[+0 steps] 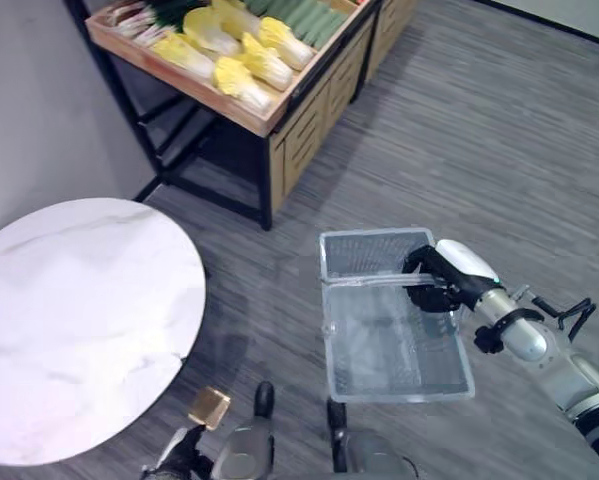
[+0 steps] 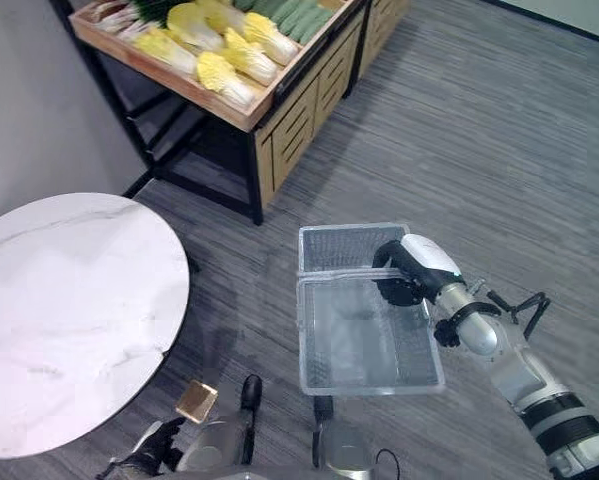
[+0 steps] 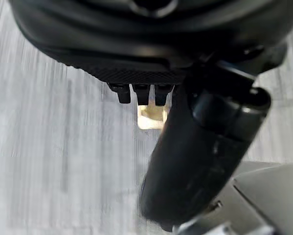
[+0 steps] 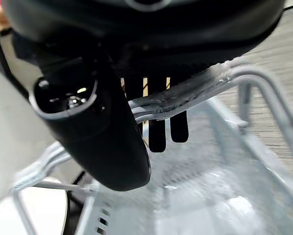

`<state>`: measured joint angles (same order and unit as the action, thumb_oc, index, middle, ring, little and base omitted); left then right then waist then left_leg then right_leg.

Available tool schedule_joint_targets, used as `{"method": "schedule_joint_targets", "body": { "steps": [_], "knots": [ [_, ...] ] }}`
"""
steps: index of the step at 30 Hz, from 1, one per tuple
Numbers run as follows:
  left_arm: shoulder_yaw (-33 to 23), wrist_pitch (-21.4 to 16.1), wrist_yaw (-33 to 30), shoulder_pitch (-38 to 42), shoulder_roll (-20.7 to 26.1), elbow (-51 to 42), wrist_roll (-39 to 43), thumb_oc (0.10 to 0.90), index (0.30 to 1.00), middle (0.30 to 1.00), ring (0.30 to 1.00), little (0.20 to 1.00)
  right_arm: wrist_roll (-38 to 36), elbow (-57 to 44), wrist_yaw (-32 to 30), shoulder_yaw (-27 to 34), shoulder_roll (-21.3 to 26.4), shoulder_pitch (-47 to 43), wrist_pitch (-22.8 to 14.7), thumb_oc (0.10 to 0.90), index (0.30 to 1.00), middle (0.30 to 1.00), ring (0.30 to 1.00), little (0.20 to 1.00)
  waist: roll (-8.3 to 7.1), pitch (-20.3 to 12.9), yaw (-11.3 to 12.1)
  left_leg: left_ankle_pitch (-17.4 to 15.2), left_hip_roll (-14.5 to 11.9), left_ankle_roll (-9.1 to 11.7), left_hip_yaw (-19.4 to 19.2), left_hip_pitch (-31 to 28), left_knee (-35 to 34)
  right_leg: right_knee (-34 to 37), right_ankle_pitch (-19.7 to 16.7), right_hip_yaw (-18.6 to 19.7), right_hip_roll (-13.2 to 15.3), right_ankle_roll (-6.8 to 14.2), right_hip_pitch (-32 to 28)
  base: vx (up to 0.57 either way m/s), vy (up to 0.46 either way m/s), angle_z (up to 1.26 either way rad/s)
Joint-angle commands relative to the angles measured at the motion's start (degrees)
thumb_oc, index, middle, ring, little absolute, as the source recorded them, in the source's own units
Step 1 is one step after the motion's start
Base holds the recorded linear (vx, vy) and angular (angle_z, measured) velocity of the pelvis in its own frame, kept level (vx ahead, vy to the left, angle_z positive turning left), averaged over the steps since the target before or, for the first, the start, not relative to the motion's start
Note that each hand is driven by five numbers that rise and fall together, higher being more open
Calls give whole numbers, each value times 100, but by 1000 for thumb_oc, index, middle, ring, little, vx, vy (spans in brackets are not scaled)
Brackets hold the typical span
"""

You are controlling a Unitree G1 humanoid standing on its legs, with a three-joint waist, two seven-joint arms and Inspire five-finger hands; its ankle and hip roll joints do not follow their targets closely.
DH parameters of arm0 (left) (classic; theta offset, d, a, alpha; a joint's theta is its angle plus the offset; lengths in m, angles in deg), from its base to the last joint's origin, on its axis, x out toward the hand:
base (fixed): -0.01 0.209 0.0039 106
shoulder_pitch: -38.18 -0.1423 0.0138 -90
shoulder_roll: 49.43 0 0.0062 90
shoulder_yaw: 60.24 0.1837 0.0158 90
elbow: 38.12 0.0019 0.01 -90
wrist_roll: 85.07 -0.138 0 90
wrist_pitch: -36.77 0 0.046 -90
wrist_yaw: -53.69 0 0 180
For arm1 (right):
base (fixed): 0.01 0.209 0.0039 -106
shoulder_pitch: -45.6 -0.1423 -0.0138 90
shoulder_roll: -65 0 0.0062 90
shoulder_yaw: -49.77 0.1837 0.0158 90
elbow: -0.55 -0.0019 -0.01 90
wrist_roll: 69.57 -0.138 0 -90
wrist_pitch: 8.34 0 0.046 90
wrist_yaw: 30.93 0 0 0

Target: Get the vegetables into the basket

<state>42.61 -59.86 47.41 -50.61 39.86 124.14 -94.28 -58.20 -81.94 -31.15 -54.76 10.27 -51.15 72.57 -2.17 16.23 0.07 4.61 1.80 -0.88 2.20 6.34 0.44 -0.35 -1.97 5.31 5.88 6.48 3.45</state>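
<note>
Vegetables point(image 1: 241, 62) are laid out on a wooden display stand point(image 1: 309, 110) at the far side of the room, well apart from the basket point(image 1: 391, 345). Pale yellow cabbages lie in a row with their long axes running roughly across the tray, and darker green produce point(image 1: 304, 18) is seen beside them at the far end. No writing or label can be read anywhere.

A grey translucent plastic basket is held up above the grey striped floor point(image 1: 479, 130), its long axis running away from the robot. Its handle point(image 4: 185, 95) is gripped by the right hand point(image 1: 434, 280), whose fingers point(image 4: 158, 129) are curled over the plastic bar (clearly seen in the right wrist view). Nothing is seen inside the basket.

A round white marble table point(image 1: 74, 320) stands to the robot's left. The left hand point(image 3: 205, 147) hangs low near the floor; its fingers appear curled with nothing between them.
</note>
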Motion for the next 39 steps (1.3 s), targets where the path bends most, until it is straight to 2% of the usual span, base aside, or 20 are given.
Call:
{"method": "schedule_joint_targets", "body": {
  "steps": [1, 2, 4, 5, 6, 7, 8, 9, 15, 24, 30, 36, 38, 39],
  "knots": [
    [46, -128, -118, 25, 159, 58, -159, 900, 1000, 1000, 1000, 1000, -186, -385, -492, 406, 55, -1005, -469, 400, 300, 300, 300, 300, -79, -408, 181, -189, -229, 113, -220, -146, 77, -326, -246, 503, 206, 267, -20, -22, 243, -70],
    [44, -128, -117, 25, 159, 58, -160, 900, 1000, 1000, 1000, 1000, -185, -385, -493, 404, 53, -1008, -468, 400, 300, 300, 300, 300, -83, -408, 196, -196, -229, 110, -237, -147, 82, -326, -248, 521, 206, 270, -15, -30, 134, -55],
    [6, -127, -150, 52, 200, 48, -196, 900, 1000, 1000, 1000, 1000, -137, -314, -556, 357, -62, -1120, -449, 400, 300, 300, 300, 300, -118, -387, 167, -259, -227, 64, -504, -198, 70, -283, -503, 651, 243, 411, 165, -96, 159, -60],
    [-24, -114, -146, 82, 318, -19, -201, 900, 1000, 1000, 1000, 1000, -99, -254, -644, 279, -214, -1276, -429, 400, 300, 300, 300, 300, -115, -331, 294, -276, -367, 52, -890, -296, -29, -466, -612, -247, 444, 366, 387, -164, 191, -112],
    [-70, -92, -150, 39, 372, -109, -225, 900, 1000, 1000, 1000, 1000, -59, -330, -649, 313, -240, -1199, -441, 400, 300, 300, 300, 300, -74, -340, 337, -294, -464, 67, -1132, -360, -86, -612, -499, -1164, 657, 253, 316, -137, 132, -152],
    [-68, -90, -149, 35, 373, -113, -225, 900, 1000, 1000, 1000, 1000, -58, -336, -647, 318, -241, -1191, -439, 400, 300, 300, 300, 300, -72, -340, 326, -291, -463, 68, -1120, -362, -90, -609, -496, -1179, 658, 252, 306, -61, 88, -182],
    [-96, -88, -155, 20, 378, -115, -216, 900, 1000, 1000, 1000, 1000, -56, -347, -634, 323, -247, -1168, -436, 400, 300, 300, 300, 300, -82, -354, 342, -305, -494, 69, -1255, -411, -98, -640, -488, -1472, 723, 230, 257, 0, 48, -98],
    [-122, -74, -121, -6, 366, -113, -214, 900, 1000, 1000, 1000, 1000, -45, -373, -613, 330, -256, -1114, -439, 400, 300, 300, 300, 300, -120, -404, 339, -337, -484, 72, -1366, -482, -105, -571, -532, -1599, 725, 218, 197, 0, 49, -36],
    [-131, -80, -46, -36, 307, -78, -322, 900, 1000, 1000, 1000, 1000, 53, -272, -629, 485, -231, -811, -409, 400, 300, 300, 300, 300, -185, -475, 319, -468, -525, 178, -1492, -601, 11, -6, -824, -1639, 757, 292, 151, 56, -67, -33],
    [-130, -73, 40, -216, 159, 63, -403, 900, 1000, 1000, 1000, 1000, 190, 322, -645, 842, -115, -231, -311, 400, 300, 300, 300, 300, -131, -628, 271, -286, -706, 352, -1414, -815, -245, 321, -745, -1700, 523, 228, -181, 65, -113, -2],
    [-65, -128, 139, -214, 127, 46, -322, 900, 1000, 1000, 1000, 1000, 412, 1521, -786, 908, 39, 25, -241, 400, 300, 300, 300, 300, -70, -718, 224, -100, -854, 487, -1308, -875, -471, 464, -658, -1716, 338, 169, -319, 49, -91, 7],
    [-21, -223, 253, -183, 192, -81, -130, 900, 1000, 1000, 1000, 1000, 707, 2298, -903, 908, 63, 129, -179, 400, 300, 300, 300, 300, -42, -787, 204, -105, -891, 523, -1278, -928, -457, 475, -600, -1693, 274, 126, -409, 46, -39, 3],
    [28, -272, 321, -154, 239, -174, -14, 900, 1000, 1000, 1000, 1000, 763, 3075, -958, 831, -12, 97, -132, 400, 300, 300, 300, 300, -27, -842, 208, -113, -902, 543, -1261, -971, -457, 490, -581, -1682, 254, 111, -460, 60, -28, 0],
    [14, -273, 326, -149, 251, -165, 11, 900, 1000, 1000, 1000, 1000, 766, 3056, -942, 840, -31, 105, -111, 400, 300, 300, 300, 300, -31, -857, 200, -113, -907, 546, -1263, -987, -459, 496, -578, -1669, 244, 109, -475, 37, -14, 0]
  ]
}}
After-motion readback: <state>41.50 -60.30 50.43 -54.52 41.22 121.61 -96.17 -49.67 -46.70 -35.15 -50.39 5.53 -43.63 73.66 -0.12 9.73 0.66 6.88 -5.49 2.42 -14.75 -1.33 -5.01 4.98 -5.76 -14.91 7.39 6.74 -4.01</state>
